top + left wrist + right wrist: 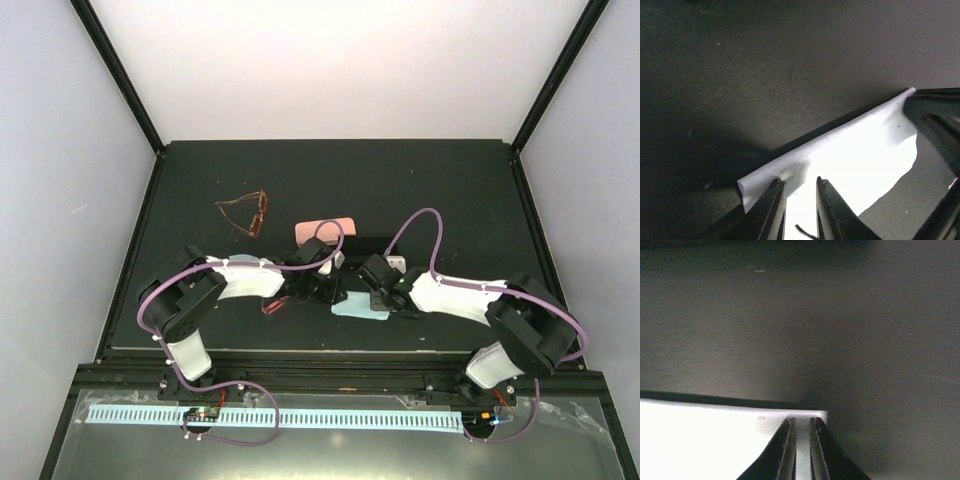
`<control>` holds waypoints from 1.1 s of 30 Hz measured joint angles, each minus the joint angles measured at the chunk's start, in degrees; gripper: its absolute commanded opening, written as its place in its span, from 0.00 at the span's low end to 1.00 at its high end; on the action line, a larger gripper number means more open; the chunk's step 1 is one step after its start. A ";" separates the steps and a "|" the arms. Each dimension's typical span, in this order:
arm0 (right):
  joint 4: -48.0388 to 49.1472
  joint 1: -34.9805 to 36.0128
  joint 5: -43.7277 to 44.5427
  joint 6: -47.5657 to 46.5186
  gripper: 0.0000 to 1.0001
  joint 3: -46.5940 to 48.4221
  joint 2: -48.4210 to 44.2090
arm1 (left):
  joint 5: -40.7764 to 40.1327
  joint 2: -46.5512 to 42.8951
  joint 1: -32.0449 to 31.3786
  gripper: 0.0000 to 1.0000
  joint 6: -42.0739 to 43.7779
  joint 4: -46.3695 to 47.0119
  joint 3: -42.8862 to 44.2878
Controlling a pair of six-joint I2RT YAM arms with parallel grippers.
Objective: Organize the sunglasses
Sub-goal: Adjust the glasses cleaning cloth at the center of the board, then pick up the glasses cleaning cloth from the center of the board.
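Note:
The brownish-amber sunglasses (245, 213) lie unfolded at the back left of the black table. Of the red-pink sunglasses (272, 305) only a small part shows, beside and under my left arm. Both grippers are down on a light blue cloth (360, 308) near the table's front. My left gripper (338, 298) (799, 180) stands open by a small gap at the cloth's (855, 165) folded left edge. My right gripper (385, 305) (802, 419) is open by only a slit just inside the cloth's (715, 440) right corner. Neither holds sunglasses.
A pink case (325, 228) lies behind the grippers at mid-table, with a black case (372, 243) next to it on the right. The raised table rim (300, 352) runs just in front of the cloth.

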 measured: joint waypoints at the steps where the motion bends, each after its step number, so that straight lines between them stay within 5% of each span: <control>1: -1.36 -0.13 1.68 0.72 0.14 0.00 -0.09 | -0.63 -0.13 -0.07 0.21 0.04 -0.44 0.15; 7: -8.55 -0.52 7.78 2.56 0.25 0.00 -3.69 | -2.01 -2.36 -0.48 0.33 2.58 -4.50 0.44; 11: -9.51 -0.52 6.64 2.21 0.38 0.02 -6.97 | -4.13 -6.03 -2.36 0.39 3.30 -8.63 1.42; 16: -8.04 -0.52 3.04 1.92 0.41 -0.90 -9.79 | -7.91 -8.63 -3.17 0.43 1.97 -11.54 1.57; 33: 1.11 -0.46 -2.38 1.90 0.12 -4.92 -5.29 | -5.27 -2.38 -3.08 0.32 -0.26 -10.75 2.36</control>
